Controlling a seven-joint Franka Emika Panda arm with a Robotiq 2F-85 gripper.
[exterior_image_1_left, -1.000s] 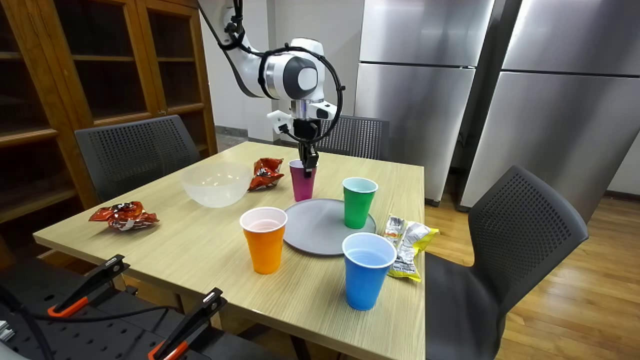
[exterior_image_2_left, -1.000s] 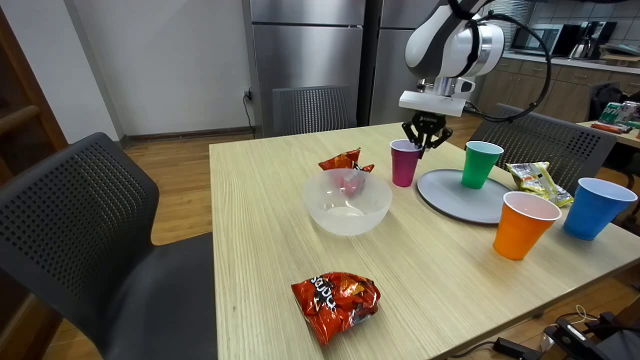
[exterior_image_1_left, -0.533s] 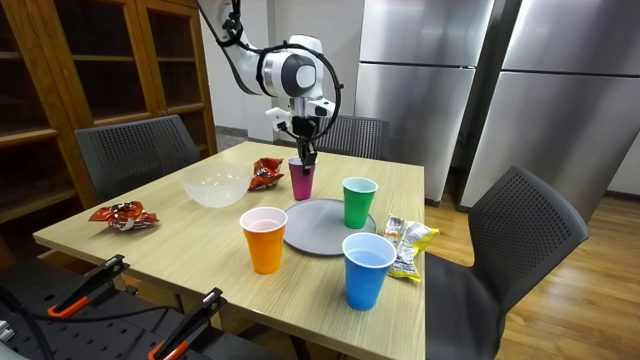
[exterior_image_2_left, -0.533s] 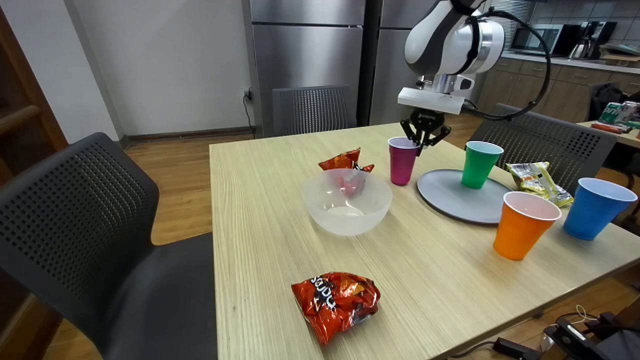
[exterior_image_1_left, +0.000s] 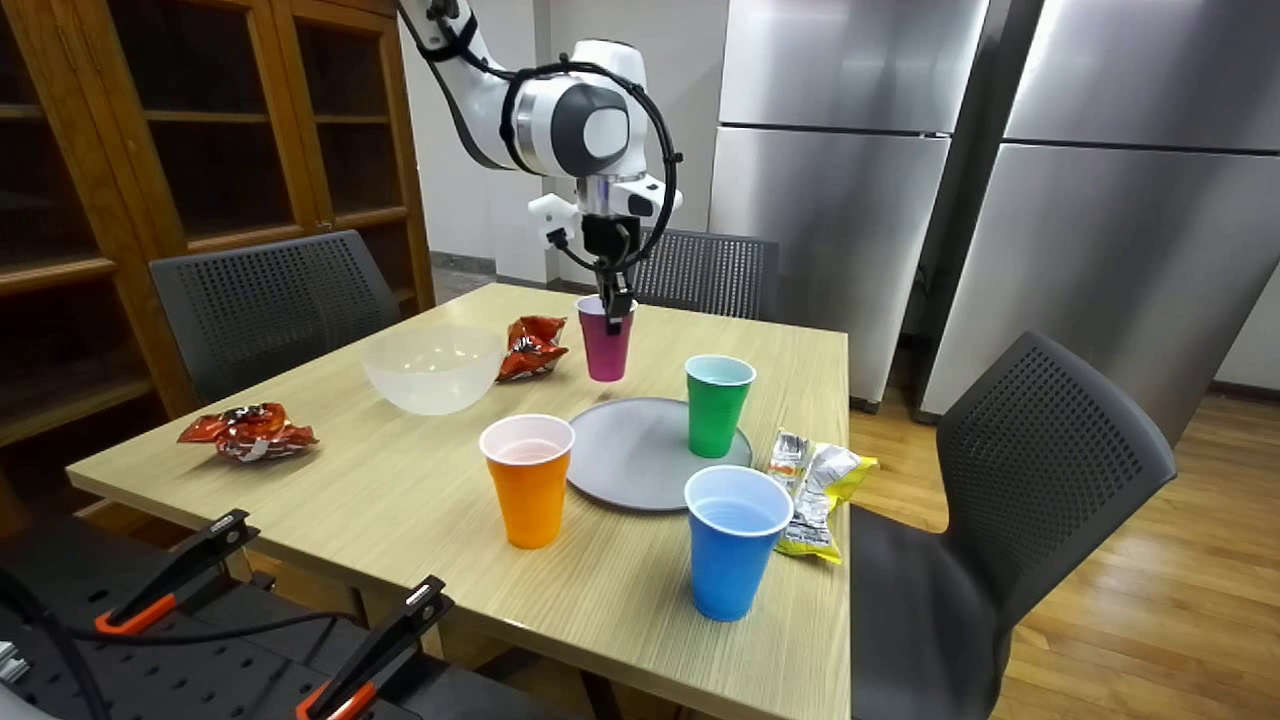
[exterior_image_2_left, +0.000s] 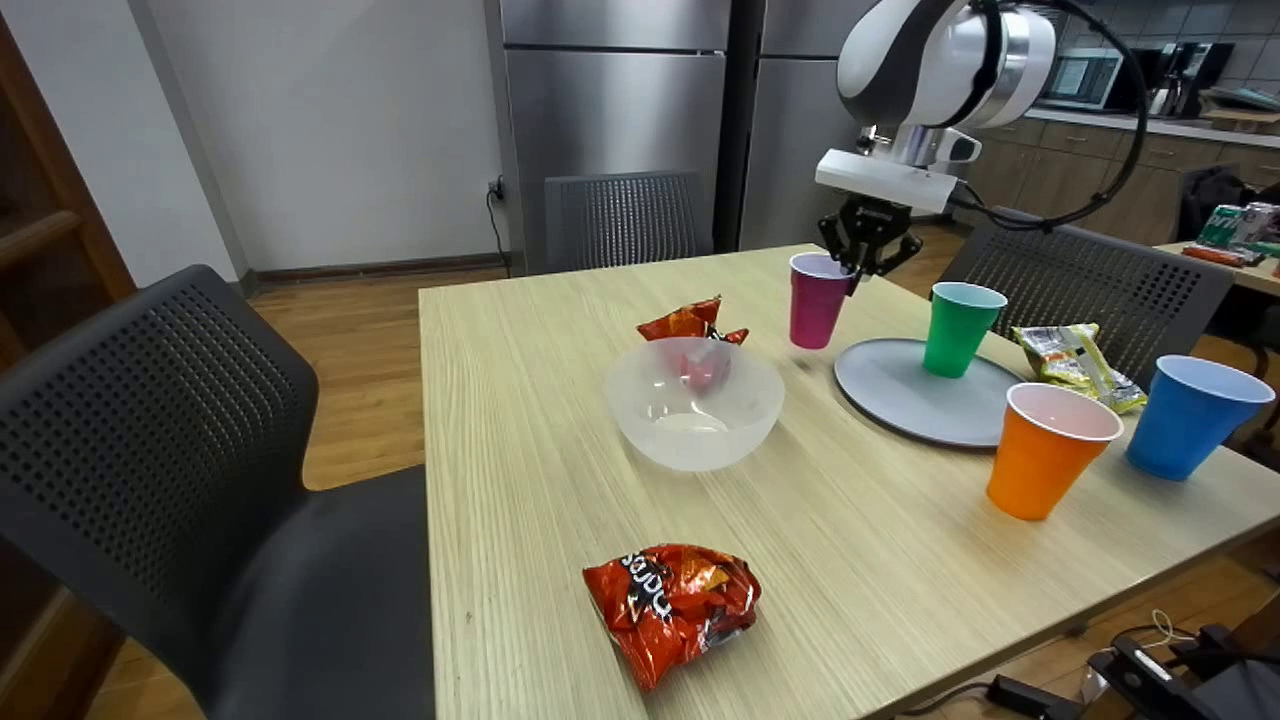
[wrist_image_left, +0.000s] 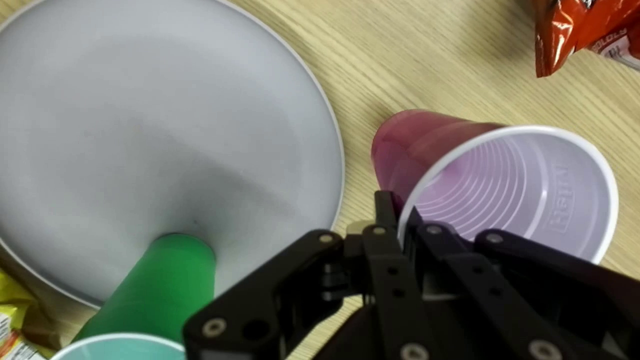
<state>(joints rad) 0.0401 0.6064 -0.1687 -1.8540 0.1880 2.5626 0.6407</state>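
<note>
My gripper (wrist_image_left: 398, 212) is shut on the rim of the magenta cup (wrist_image_left: 420, 140), one finger inside the cup and one outside. In both exterior views the gripper (exterior_image_1_left: 617, 318) (exterior_image_2_left: 856, 280) holds this cup (exterior_image_1_left: 605, 355) (exterior_image_2_left: 815, 315) upright or slightly tilted, a little above the table. The cup's white inside shows no contents in the wrist view. A round grey plate (wrist_image_left: 165, 90) lies beside it, also seen in the exterior views (exterior_image_1_left: 620, 475) (exterior_image_2_left: 900, 405). A green cup (exterior_image_1_left: 715, 420) stands on the plate; it also shows in the wrist view (wrist_image_left: 155, 295).
An orange cup (exterior_image_1_left: 530, 500) and a blue cup (exterior_image_1_left: 735, 565) stand near the plate. A yellow-and-silver bag (exterior_image_1_left: 820, 500) lies by the table edge. A frosted bowl (exterior_image_2_left: 690, 425) stands by a red bag (exterior_image_2_left: 690, 322); another red bag (exterior_image_2_left: 680, 610) lies apart. Chairs (exterior_image_1_left: 1050, 480) surround the table (exterior_image_2_left: 540, 480).
The gripper has risen with the magenta cup, lifting it off the table. In an exterior view both have also shifted to the right. The other things have not moved.
</note>
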